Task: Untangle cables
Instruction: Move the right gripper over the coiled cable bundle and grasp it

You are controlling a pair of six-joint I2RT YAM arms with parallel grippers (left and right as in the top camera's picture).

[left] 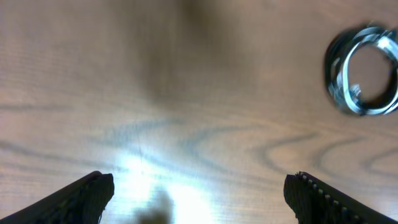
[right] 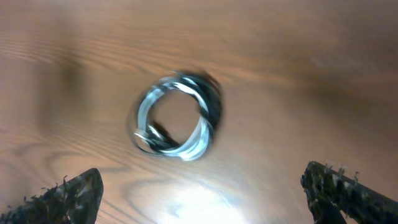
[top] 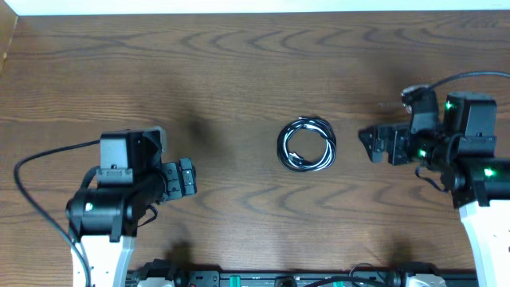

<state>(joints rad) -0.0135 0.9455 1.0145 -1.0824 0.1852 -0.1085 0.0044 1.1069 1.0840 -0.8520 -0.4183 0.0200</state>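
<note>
Cables [top: 307, 144] lay as one tight round coil, black loops with pale strands mixed in, flat on the wooden table [top: 239, 64]. No strand was pulled clear of the bundle. Plug ends were too small to pick out overhead. The right wrist view was blurred: a small lump on the coil's rim there could have been a plug, can't tell.

Right gripper [top: 373, 143] sat near the coil on its right side, not touching, tips aimed at it. Its fingers were spread wide and held nothing; in its own camera the coil showed ahead, between the two fingers. Left gripper [top: 185, 177] was well apart from the coil on its left side and a bit nearer the robot bases. It was also spread wide and empty, with the coil off in the far corner of its view.

Step, as judged: approach before the first grasp; untangling itself not started. The next move likely called for the right gripper to drop low and straddle one outer loop or end. The left would need to close in and pin the opposite side, or the whole coil would probably just drag along.
</note>
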